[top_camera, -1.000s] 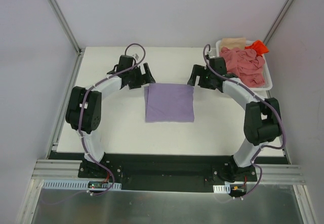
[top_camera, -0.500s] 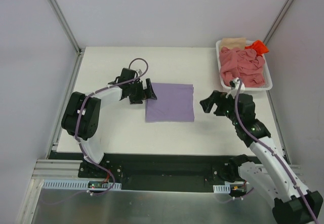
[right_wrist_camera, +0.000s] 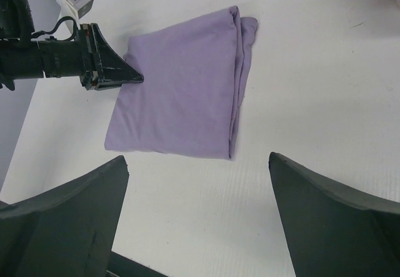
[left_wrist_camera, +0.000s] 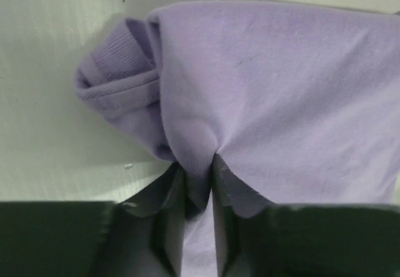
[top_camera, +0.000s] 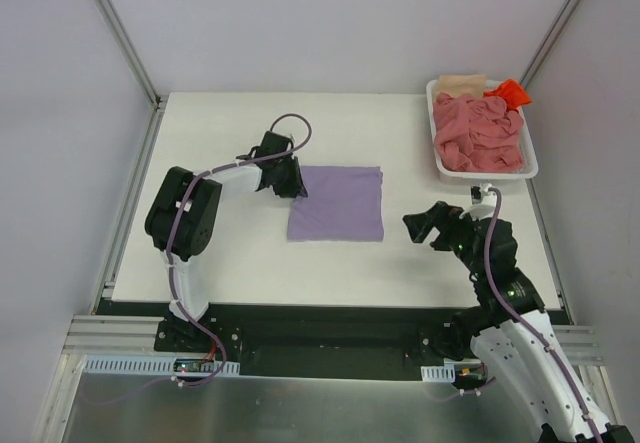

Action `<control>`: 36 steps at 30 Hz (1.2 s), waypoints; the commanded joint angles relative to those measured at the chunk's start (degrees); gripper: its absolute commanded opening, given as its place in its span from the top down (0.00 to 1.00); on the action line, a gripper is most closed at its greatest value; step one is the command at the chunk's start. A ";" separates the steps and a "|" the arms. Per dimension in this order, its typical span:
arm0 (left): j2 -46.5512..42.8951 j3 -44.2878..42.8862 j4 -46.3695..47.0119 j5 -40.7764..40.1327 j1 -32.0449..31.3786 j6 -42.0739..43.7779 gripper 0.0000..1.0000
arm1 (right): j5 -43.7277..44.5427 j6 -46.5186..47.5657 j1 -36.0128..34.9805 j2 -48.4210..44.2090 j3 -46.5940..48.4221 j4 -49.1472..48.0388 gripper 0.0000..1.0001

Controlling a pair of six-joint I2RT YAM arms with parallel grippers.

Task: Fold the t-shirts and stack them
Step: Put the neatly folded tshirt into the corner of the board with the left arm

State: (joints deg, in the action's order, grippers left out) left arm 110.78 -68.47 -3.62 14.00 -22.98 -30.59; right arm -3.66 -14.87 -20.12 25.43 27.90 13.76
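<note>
A lavender-purple t-shirt [top_camera: 337, 203] lies folded into a rectangle mid-table, also in the left wrist view [left_wrist_camera: 281, 95] and the right wrist view [right_wrist_camera: 181, 95]. My left gripper [top_camera: 293, 179] sits at the shirt's left edge, shut on a pinch of its cloth [left_wrist_camera: 199, 177]. My right gripper [top_camera: 428, 223] hovers open to the right of the shirt, apart from it, with bare table between its fingers [right_wrist_camera: 197, 217]. A salmon-pink t-shirt [top_camera: 480, 135], a beige one [top_camera: 460, 83] and an orange-red one [top_camera: 508, 92] lie crumpled in the basket.
A white plastic basket [top_camera: 532, 163] stands at the table's back right corner. The white table [top_camera: 220, 123] ends at a black rail along the near edge, where both arm bases are bolted.
My left gripper moved onto the shirt's left edge and shut on the cloth. My right arm drew back from the shirt's far right corner toward the near right, staying open.
</note>
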 commanded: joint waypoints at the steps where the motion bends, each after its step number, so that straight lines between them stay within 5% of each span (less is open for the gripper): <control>1: 3.12 -1.92 -7.71 -9.15 -2.24 1.05 0.93 | -1.00 -0.51 0.17 0.23 -0.83 -1.89 0.04; 2: 3.30 -2.80 -8.85 -11.78 -2.42 1.41 1.00 | -1.17 -0.16 0.17 0.67 -0.92 -1.81 0.04; 9: 2.86 -9.39 -15.80 -25.33 -1.37 5.71 1.00 | -4.60 1.60 0.17 2.52 -1.27 -1.81 0.04; 18: 8.91 -22.31 -18.97 -25.68 3.47 10.55 1.00 | -2.94 4.50 0.17 3.22 -1.80 -1.81 0.04; 29: 28.60 -56.66 -30.22 -23.76 11.37 4.66 1.00 | 1.29 5.38 0.52 5.77 -1.53 -1.98 0.04; 36: 33.97 -67.58 -30.40 -24.02 15.94 10.53 1.00 | 2.61 5.91 0.69 8.40 -1.27 -2.25 0.04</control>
State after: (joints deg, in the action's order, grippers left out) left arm 143.63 -130.28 -32.29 -9.04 -9.47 -24.25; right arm -2.76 -10.17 -19.94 32.69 26.35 13.47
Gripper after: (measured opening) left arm 0.037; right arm 0.963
